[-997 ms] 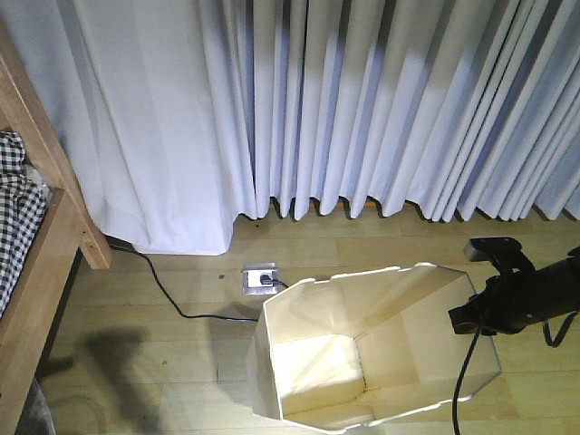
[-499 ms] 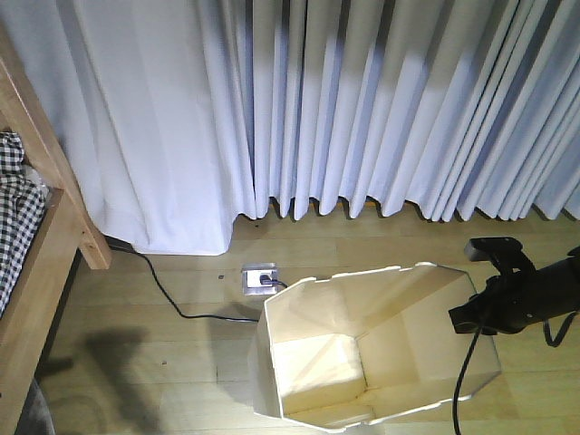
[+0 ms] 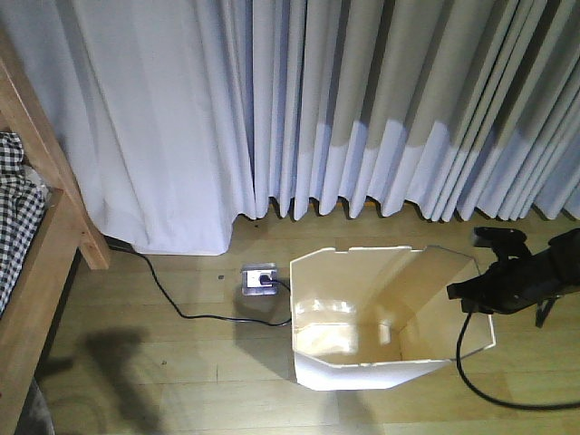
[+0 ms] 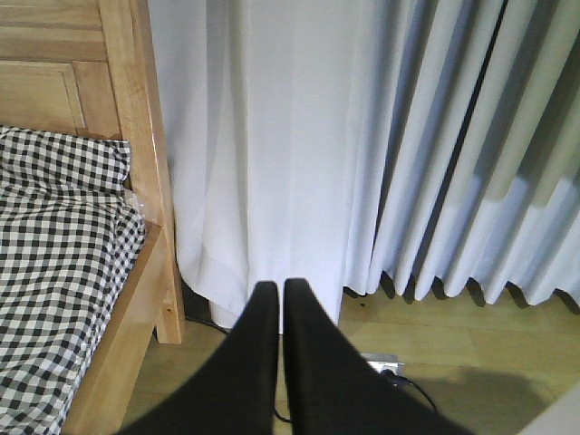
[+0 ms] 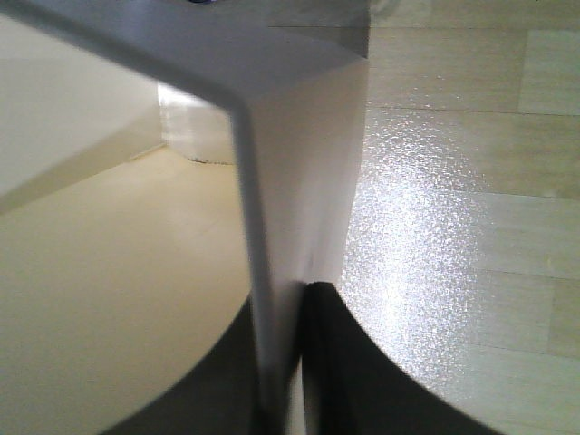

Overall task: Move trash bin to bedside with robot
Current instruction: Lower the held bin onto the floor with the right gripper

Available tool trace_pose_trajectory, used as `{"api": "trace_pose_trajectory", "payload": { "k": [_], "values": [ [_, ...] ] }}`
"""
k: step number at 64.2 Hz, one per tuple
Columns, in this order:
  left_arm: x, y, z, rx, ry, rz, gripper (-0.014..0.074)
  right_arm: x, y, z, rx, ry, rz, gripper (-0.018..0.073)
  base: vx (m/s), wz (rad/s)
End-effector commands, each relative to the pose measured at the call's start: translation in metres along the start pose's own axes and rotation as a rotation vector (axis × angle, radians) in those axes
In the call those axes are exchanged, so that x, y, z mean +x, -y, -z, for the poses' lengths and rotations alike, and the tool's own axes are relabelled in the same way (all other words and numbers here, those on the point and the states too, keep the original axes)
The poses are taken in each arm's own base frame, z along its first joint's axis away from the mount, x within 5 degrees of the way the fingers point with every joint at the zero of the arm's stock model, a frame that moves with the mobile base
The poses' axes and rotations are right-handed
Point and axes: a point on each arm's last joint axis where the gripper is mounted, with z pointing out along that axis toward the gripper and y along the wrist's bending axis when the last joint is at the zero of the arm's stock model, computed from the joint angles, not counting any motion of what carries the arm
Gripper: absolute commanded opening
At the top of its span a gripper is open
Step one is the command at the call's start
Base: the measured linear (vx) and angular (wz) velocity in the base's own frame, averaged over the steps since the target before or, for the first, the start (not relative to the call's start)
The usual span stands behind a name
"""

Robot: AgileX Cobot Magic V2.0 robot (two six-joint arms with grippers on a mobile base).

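Observation:
The white trash bin stands on the wooden floor right of centre, its cream inside showing. My right gripper is shut on the bin's right rim. In the right wrist view that gripper has one black finger inside the bin wall and one outside. The bed's wooden frame and checked bedding are at the far left, well apart from the bin. In the left wrist view my left gripper is shut with nothing in it, facing the white curtains.
White pleated curtains hang across the whole back. A floor socket sits just left of the bin, and a black power cord runs from it toward the bed post. Wooden floor lies between bin and bed.
The bin has shifted right and away from the camera and now stands more upright. My right gripper keeps its hold on the rim. The bed stays where it was in view.

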Motion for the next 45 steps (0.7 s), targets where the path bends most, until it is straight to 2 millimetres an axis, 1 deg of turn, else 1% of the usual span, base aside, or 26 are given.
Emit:
{"api": "trace_pose_trajectory", "payload": {
  "k": [1, 10, 30, 35, 45],
  "values": [
    [-0.005, 0.001, 0.001, 0.011, 0.076, 0.006, -0.0006, -0.024, -0.007, 0.004, -0.143, 0.070, -0.034, -0.0005, 0.00, 0.00],
    [-0.005, 0.001, 0.001, 0.011, 0.076, 0.006, -0.0006, -0.032, 0.004, -0.026, -0.149, 0.056, -0.047, -0.0005, 0.00, 0.00],
    [-0.005, 0.001, 0.001, 0.011, 0.076, 0.006, -0.0006, -0.040, 0.028, -0.094, -0.177, 0.038, -0.044, -0.0001, 0.00, 0.00],
    [-0.005, 0.001, 0.001, 0.011, 0.076, 0.006, -0.0006, -0.044, 0.032, -0.106, -0.187, 0.040, -0.023, 0.0000, 0.00, 0.00],
    [-0.005, 0.001, 0.001, 0.011, 0.076, 0.006, -0.0006, -0.051, 0.039, -0.123, -0.207, 0.030, 0.005, 0.0002, 0.00, 0.00]
  ]
}}
